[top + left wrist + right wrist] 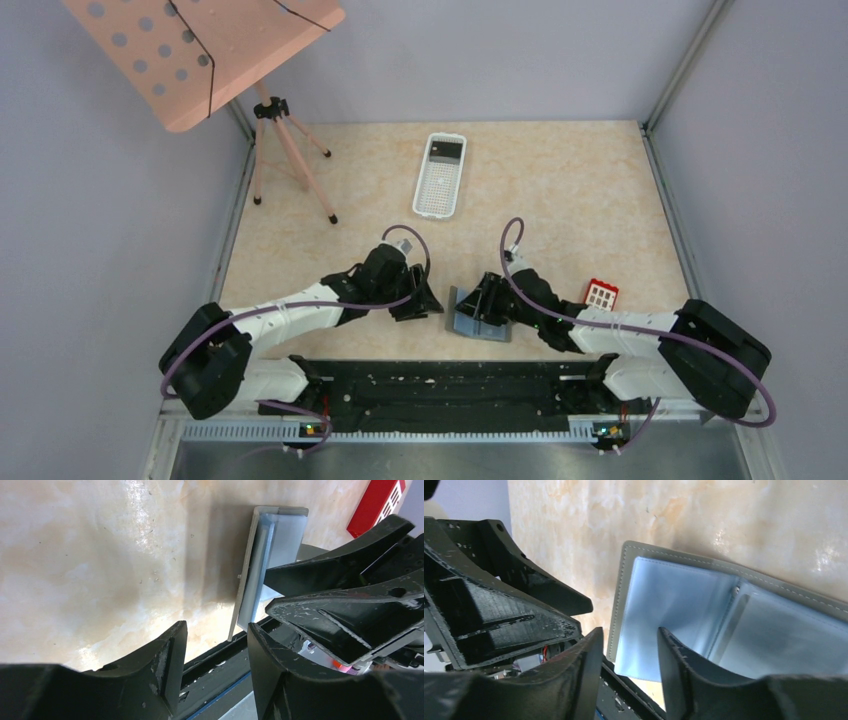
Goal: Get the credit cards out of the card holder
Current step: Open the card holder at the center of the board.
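Note:
The grey card holder (464, 323) lies open near the table's front edge, between the two grippers. Its blue-grey inner pockets (774, 630) face the right wrist camera. A pale bluish card (639, 655) juts past the holder's grey border on the near side. A red box with white squares (601, 294) lies flat on the table to the right of the holder. My left gripper (428, 305) is open just left of the holder, with nothing between its fingers (170, 650). My right gripper (483, 303) hangs open over the holder, its fingers (674, 655) in front of the pale card without pinching it.
A white perforated basket (432, 200) holding a dark item stands at the back centre. A tripod (285, 150) carrying a pink perforated board (200, 50) stands at the back left. A black rail (450, 385) runs along the front edge. Grey walls enclose the table.

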You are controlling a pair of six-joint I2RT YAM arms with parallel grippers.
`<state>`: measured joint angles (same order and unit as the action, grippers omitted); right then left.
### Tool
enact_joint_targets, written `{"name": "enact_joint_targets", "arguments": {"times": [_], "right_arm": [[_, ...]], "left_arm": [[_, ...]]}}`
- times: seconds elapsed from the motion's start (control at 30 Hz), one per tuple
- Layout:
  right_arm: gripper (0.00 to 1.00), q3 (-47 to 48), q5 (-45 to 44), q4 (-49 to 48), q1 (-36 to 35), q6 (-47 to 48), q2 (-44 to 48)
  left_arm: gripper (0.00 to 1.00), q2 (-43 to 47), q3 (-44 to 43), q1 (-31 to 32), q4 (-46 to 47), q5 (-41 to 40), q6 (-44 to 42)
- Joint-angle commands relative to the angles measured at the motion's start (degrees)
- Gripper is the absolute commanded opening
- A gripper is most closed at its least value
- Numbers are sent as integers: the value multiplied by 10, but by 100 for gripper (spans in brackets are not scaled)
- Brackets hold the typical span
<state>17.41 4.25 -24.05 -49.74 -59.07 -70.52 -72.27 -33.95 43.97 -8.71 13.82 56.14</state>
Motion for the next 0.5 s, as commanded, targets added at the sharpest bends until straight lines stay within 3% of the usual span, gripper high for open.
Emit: {"name": "enact_joint_targets", "arguments": {"times": [0.0,0.3,0.47], "right_arm": [[36,18,2,-8,-5,12,13],[27,4,-23,22,-5,7,45],[30,15,-51,100,-6,20,99]], "left_arm": [[54,38,-15,-4,-15,-23,-22],[55,31,-29,-11,-16,-13,-39],[55,4,-44,-11,-5,6,-56]]}}
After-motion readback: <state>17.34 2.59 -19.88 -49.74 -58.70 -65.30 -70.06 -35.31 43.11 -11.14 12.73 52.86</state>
